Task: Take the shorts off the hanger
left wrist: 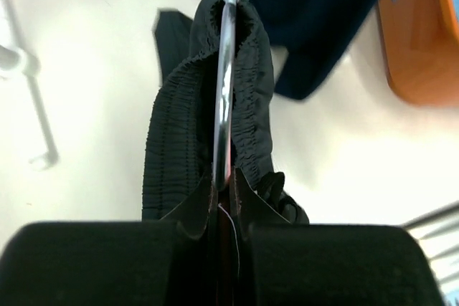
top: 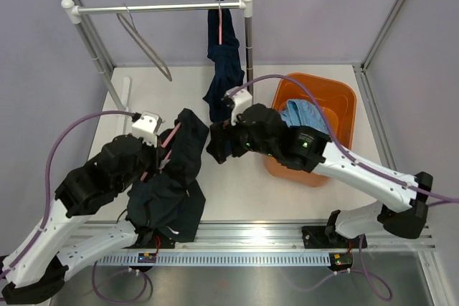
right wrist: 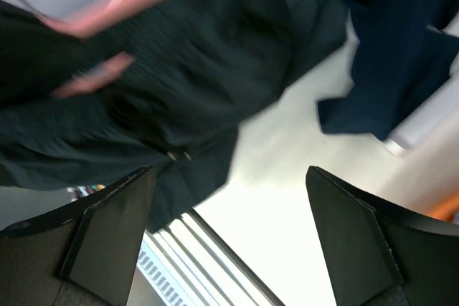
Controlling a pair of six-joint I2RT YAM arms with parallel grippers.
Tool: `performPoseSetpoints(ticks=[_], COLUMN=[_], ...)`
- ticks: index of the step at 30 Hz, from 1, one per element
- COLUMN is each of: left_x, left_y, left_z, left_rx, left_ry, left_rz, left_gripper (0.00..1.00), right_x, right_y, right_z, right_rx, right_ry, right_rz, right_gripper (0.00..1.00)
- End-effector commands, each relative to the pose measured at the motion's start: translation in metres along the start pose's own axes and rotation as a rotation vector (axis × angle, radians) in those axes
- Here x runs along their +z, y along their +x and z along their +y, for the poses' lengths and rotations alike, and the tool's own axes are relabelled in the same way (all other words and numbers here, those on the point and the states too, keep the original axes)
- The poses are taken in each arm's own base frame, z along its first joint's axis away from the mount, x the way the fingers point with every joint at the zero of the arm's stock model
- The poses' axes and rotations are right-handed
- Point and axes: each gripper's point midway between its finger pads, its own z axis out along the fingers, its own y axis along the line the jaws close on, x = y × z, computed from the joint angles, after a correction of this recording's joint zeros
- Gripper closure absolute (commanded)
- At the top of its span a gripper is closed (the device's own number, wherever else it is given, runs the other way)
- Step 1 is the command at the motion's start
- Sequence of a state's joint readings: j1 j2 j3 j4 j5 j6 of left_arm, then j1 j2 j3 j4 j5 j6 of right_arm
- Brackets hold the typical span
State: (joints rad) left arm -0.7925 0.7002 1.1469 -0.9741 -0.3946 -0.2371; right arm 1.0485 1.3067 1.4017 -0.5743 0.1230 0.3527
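My left gripper (top: 163, 150) is shut on a pink hanger (top: 171, 136) that carries the black shorts (top: 172, 177). The shorts droop from it to the table's front edge. In the left wrist view my fingers (left wrist: 224, 188) pinch the hanger's metal bar (left wrist: 226, 84), with the black elastic waistband (left wrist: 179, 134) gathered around it. My right gripper (top: 219, 145) is open and empty just right of the black shorts. In the right wrist view its jaws (right wrist: 229, 177) stand wide apart below the black shorts (right wrist: 179, 69) and the pink hanger (right wrist: 107, 12). The dark navy shorts (top: 224, 62) hang on the rack. The light blue shorts (top: 305, 116) lie in the tub.
A white-posted clothes rack (top: 161, 8) spans the back, with an empty grey wire hanger (top: 143, 44) on its left part. An orange tub (top: 337, 91) stands at the right. Grey walls close in the table on three sides. A metal rail (top: 287, 238) runs along the front.
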Motion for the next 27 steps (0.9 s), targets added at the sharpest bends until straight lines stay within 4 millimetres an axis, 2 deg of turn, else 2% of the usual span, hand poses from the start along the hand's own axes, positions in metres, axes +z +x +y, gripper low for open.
performPoseSetpoints(ticks=[1,2,3,4,5,10,13,17,23,27], left_x=[-0.007,-0.012,-0.016,-0.018,-0.021,-0.029,-0.032,-0.034,-0.039,-0.036], left_y=[0.009,0.012,0.013,0.012,0.011,0.012,0.012,0.01,0.005,0.007], left_z=[-0.02,-0.019,-0.022,-0.023,-0.024,-0.026,-0.028,-0.028,-0.032,-0.031], left_rx=[-0.018,-0.02,-0.017,-0.017,-0.018,-0.015,-0.011,-0.009,-0.018,-0.015], left_ry=[0.137,0.153,0.181,0.193,0.205,0.238,0.256,0.261,0.286,0.276], left_rz=[-0.012,-0.026,-0.031,-0.04,-0.047,-0.06,-0.064,-0.068,-0.08,-0.07], left_gripper=[1.0,1.0,1.0,1.0,1.0,1.0,1.0,1.0,1.0,1.0], right_x=[0.005,0.02,0.024,0.025,0.04,0.06,0.075,0.085,0.092,0.097], right_y=[-0.014,-0.005,-0.004,-0.014,-0.001,-0.005,-0.001,-0.001,-0.009,-0.01], right_z=[0.034,0.042,0.048,0.06,0.069,0.086,0.08,0.076,0.062,0.06], right_rx=[-0.026,-0.045,-0.053,-0.05,-0.07,-0.057,-0.055,-0.052,-0.016,0.019], right_ry=[0.052,0.062,0.07,0.054,0.059,0.11,0.176,0.216,0.319,0.325], right_rz=[-0.02,0.011,0.015,0.0,0.035,0.025,0.023,0.005,-0.054,-0.094], right_gripper=[0.05,0.05,0.05,0.05,0.05,0.06,0.06,0.06,0.09,0.1])
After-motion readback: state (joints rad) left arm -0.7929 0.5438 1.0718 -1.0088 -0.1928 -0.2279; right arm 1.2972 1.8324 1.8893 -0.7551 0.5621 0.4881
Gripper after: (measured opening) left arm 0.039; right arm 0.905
